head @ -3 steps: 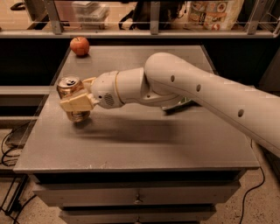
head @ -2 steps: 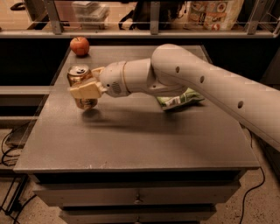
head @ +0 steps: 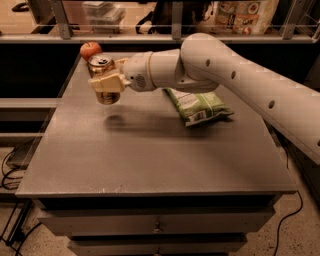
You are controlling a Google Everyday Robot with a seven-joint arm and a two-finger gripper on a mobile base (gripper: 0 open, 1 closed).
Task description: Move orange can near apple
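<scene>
The orange can [head: 102, 67] is upright with its silver top showing, held in the air above the grey table [head: 150, 155]; its shadow lies on the table below. My gripper [head: 106, 82] is shut around the can's body, with the white arm reaching in from the right. The red apple [head: 90, 50] sits at the table's far left corner, just behind and left of the can, a short gap away.
A flat green chip bag [head: 198, 106] lies on the table right of centre, under the arm. A shelf rail with boxes and containers [head: 245, 15] runs behind the table. Cables [head: 12, 165] hang at the left side.
The gripper has carried the can up off the table and toward the far left corner, closer to the apple. The arm has swung back, uncovering the chip bag.
</scene>
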